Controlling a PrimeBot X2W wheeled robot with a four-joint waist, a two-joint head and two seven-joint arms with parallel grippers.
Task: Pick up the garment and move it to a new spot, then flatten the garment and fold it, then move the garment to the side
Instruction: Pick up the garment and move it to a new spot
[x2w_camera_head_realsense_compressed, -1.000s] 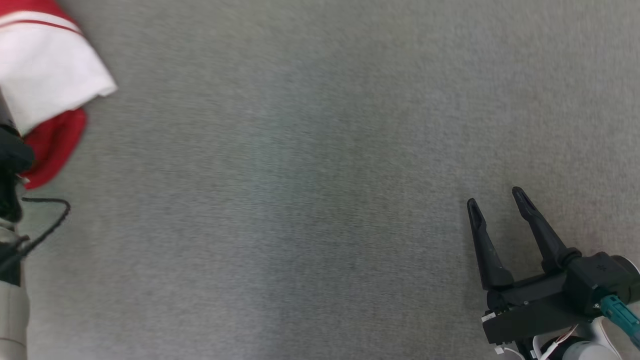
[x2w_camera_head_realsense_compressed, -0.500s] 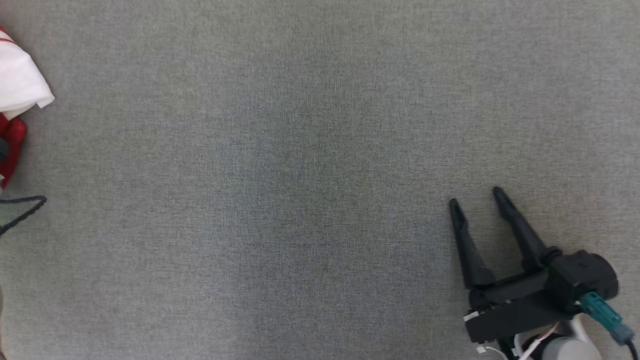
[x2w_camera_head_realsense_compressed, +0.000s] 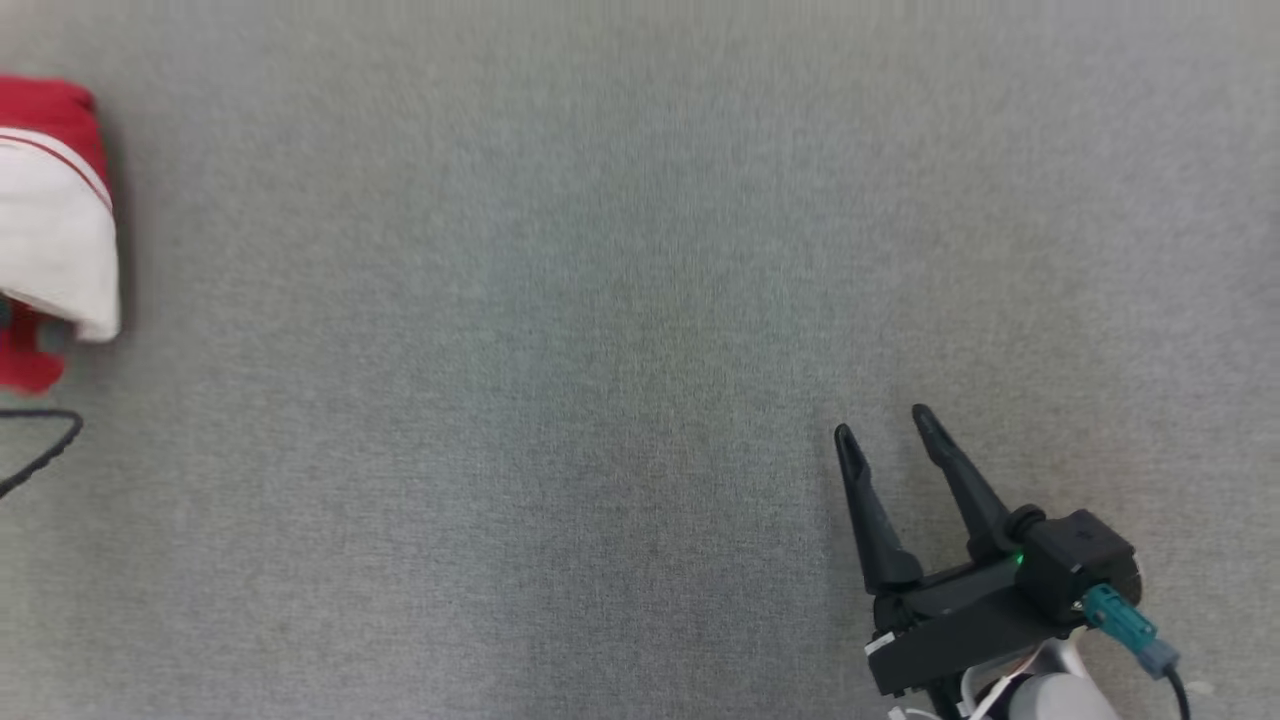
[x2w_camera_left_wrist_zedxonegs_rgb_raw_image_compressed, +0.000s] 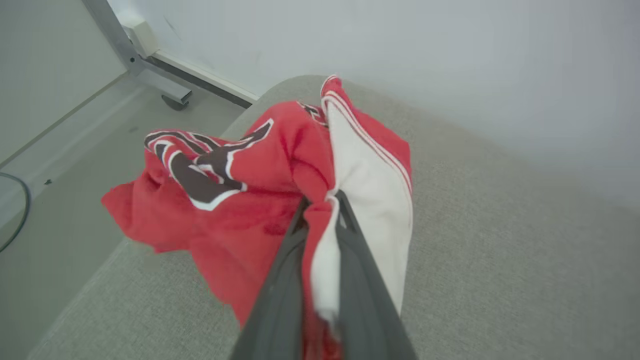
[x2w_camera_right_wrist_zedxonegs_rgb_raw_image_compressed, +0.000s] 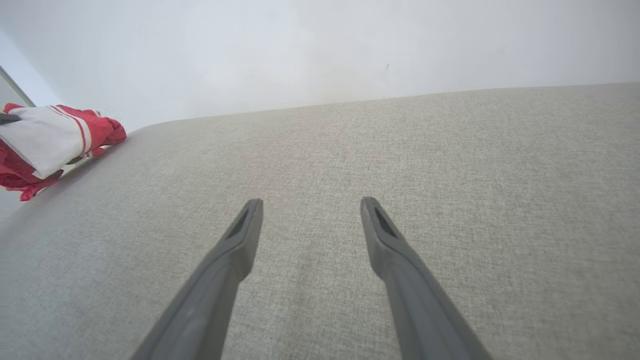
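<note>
The garment (x2w_camera_left_wrist_zedxonegs_rgb_raw_image_compressed: 260, 185) is a crumpled red and white piece with dark lettering, bunched at the left edge of the grey surface. It also lies at the head view's far left (x2w_camera_head_realsense_compressed: 55, 240) and the right wrist view's left edge (x2w_camera_right_wrist_zedxonegs_rgb_raw_image_compressed: 47, 140). My left gripper (x2w_camera_left_wrist_zedxonegs_rgb_raw_image_compressed: 322, 200) is shut on a fold of the garment, red and white cloth pinched between its fingers. My right gripper (x2w_camera_head_realsense_compressed: 880, 432) hangs open over bare grey fabric at the lower right, far from the garment, nothing between its fingers (x2w_camera_right_wrist_zedxonegs_rgb_raw_image_compressed: 245, 235).
The grey fabric surface (x2w_camera_head_realsense_compressed: 600, 350) stretches wide between the garment and the right gripper. Its left edge drops to a floor (x2w_camera_left_wrist_zedxonegs_rgb_raw_image_compressed: 65, 145) with a metal frame leg (x2w_camera_left_wrist_zedxonegs_rgb_raw_image_compressed: 150, 75) and a dark cable (x2w_camera_head_realsense_compressed: 40, 450). A pale wall (x2w_camera_right_wrist_zedxonegs_rgb_raw_image_compressed: 320, 50) stands behind.
The left gripper has shut on the garment. The left gripper lifted it, so the garment's place at the left edge changed. The right gripper sits further left and lower, still open.
</note>
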